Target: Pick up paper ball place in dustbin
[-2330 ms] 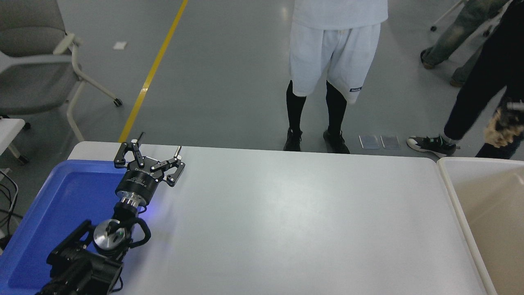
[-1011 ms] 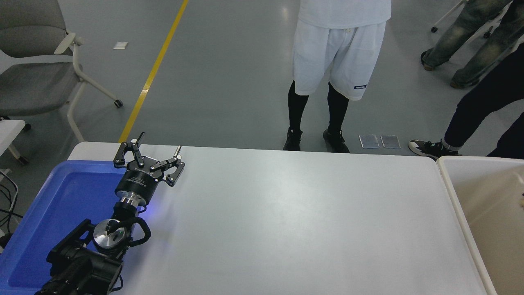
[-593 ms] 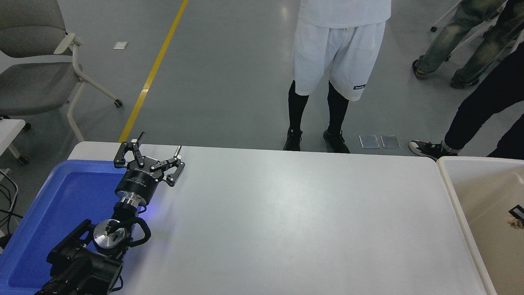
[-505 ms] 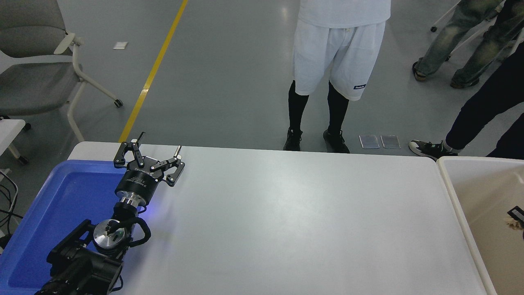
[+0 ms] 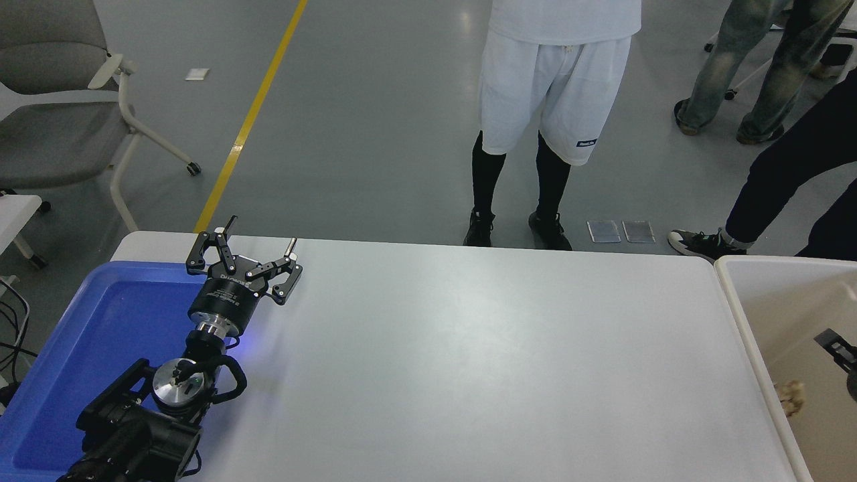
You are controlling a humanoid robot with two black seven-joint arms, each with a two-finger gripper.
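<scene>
The wrinkled tan-brown paper ball (image 5: 790,396) lies inside the large cream-beige plastic dustbin (image 5: 743,321), below and just beside my right tool (image 5: 840,351). Only an edge of this tool shows, so I cannot tell its state. I judge the release step done; next, withdraw clear of the near rim. My left tool (image 5: 244,258), spread, is parked well apart over the white table (image 5: 482,361).

One paper ball (image 5: 791,396) lies in one dustbin (image 5: 740,320) at the table's (image 5: 469,348) right edge. One blue tray (image 5: 100,335) sits at its left edge. Two grippers show (the right gripper (image 5: 837,349) only partly), the left gripper (image 5: 253,250) near the far left corner. Three people (image 5: 556,87) stand beyond the far edge.
</scene>
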